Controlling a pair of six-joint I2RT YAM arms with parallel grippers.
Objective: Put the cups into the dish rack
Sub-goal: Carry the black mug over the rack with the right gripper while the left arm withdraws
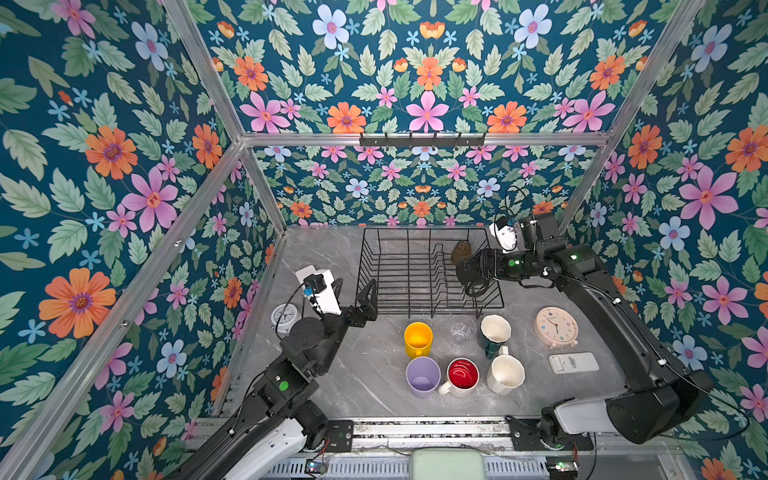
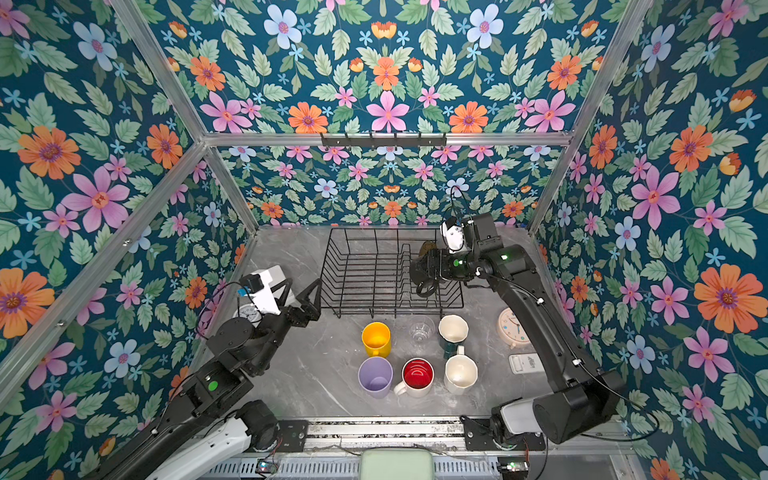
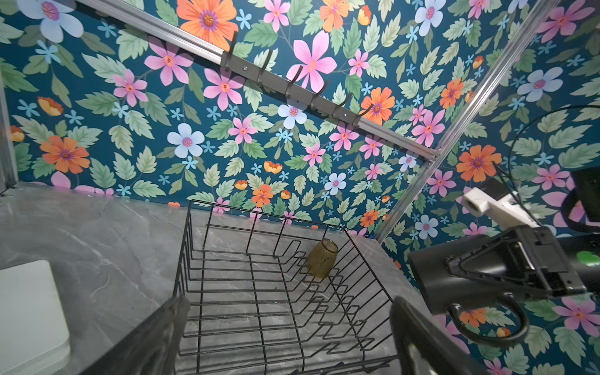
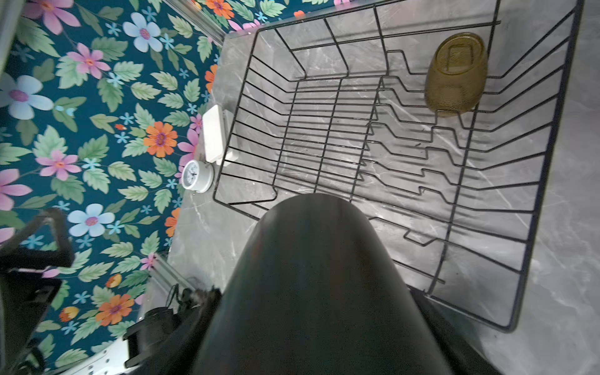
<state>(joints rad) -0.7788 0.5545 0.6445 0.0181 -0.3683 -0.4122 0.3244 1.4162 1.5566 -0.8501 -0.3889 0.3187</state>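
Teal floral walls (image 1: 104,187), framed in aluminium (image 1: 291,139), enclose a grey marbled tabletop (image 1: 365,386).

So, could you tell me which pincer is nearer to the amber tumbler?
Right. The right pincer, holding the black mug, hangs just in front of the amber tumbler; the left pincer sits open outside the left front corner of the dish rack.

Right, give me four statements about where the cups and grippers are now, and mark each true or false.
1. The amber tumbler sits inside the dish rack. True.
2. The left gripper is gripping the yellow mug. False: its jaws are open and empty, and the mug stands on the table.
3. The right gripper holds the black mug over the rack. True.
4. The lilac tumbler is in the rack. False: it stands on the table.
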